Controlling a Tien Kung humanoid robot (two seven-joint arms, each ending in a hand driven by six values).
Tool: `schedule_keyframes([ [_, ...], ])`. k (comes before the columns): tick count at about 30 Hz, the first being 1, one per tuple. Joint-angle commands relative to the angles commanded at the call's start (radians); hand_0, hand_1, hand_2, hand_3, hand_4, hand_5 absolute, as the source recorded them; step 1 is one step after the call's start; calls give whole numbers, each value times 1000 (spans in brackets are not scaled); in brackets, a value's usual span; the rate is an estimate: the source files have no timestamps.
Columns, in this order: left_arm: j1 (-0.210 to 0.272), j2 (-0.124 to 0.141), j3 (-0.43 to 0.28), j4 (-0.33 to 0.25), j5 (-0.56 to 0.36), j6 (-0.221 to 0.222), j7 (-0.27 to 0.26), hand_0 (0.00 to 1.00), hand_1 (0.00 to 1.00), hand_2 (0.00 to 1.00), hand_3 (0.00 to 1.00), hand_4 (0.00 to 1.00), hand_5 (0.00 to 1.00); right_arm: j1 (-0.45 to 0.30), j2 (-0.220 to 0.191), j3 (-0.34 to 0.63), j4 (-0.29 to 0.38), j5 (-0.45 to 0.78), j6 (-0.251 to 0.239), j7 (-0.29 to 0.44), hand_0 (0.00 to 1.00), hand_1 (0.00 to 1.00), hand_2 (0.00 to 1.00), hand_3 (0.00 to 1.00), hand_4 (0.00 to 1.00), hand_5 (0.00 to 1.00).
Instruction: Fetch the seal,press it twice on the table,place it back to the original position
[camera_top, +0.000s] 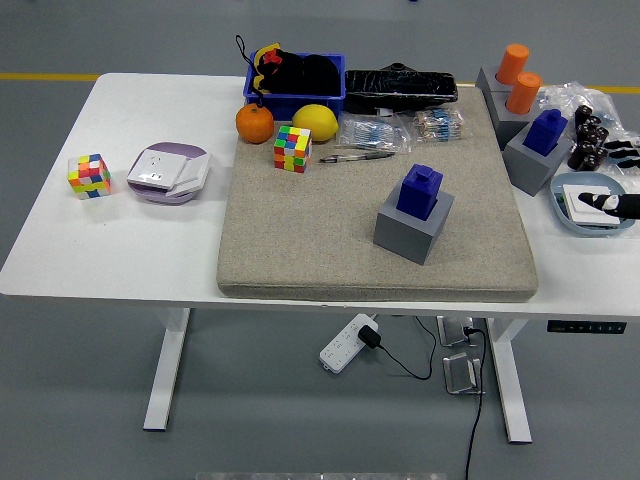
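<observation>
Seal (419, 190) untouched on grey base; right hand (622, 205) at edge, grip unclear.

One high head view, facing forward and down.
It takes in most of the white rectangular table (150, 255) from well back.

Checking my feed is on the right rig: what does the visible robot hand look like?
Only a sliver shows at the right edge: the right robot hand is black, with slim fingers, one tipped white. No cables or markings can be made out. The left one is out of view.
</observation>
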Motion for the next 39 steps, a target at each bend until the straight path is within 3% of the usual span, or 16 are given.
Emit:
schedule_keyframes([
  [20,3,-2,-4,0,3,2,0,720,693,682,716,642,219,-4,-3,-2,27,-8,3,-7,814,696,710,719,956,188],
  [39,7,4,5,-2,1,0,0,720,692,682,716,641,219,-10,1,-4,23,9,-34,41,798,676,693,662,914,173],
])
